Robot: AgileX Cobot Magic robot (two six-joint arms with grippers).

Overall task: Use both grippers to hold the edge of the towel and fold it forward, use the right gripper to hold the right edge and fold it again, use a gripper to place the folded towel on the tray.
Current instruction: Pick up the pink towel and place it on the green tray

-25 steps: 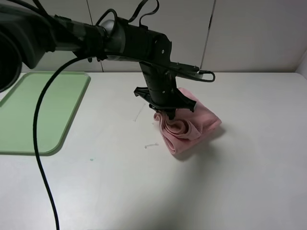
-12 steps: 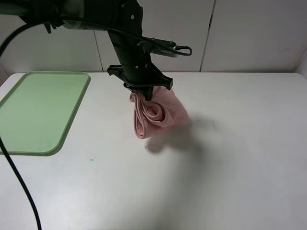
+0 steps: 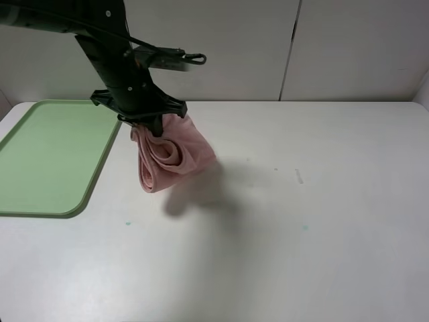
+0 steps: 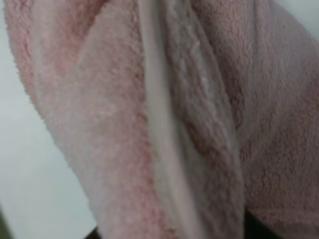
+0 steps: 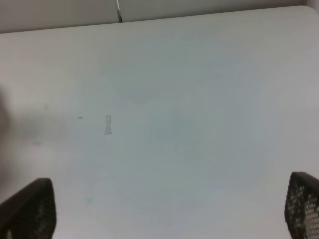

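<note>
While you look down from the high camera, you see the white tabletop (image 3: pixel 322 221) filling most of the view, with the light-green tray (image 3: pixel 47 161) lying flat at its left side, one rounded corner toward the front. Next in size is your left arm, reaching in from the upper left, its left claw (image 3: pixel 155 125) pointing down and pinched shut on the top of the towel (image 3: pixel 171 155). That towel, a bunched pink bundle with its folds rolled together, hangs clear of the tabletop just beside the tray's right rim, not over it, and throws a soft shadow on the surface below and to its right. Your left wrist camera is filled almost wholly by pink fluff (the dark fingertips just show at the bottom edge), with the paler stitched edge of the towel (image 4: pixel 162 149) running lengthwise through the folds. Your right claw (image 5: pixel 169 211) appears only in its own wrist view, where two dark fingertips (image 5: pixel 30 209) sit at opposite edges with bare tabletop between them: spread wide, holding nothing. A few tiny marks dot the surface there.
</note>
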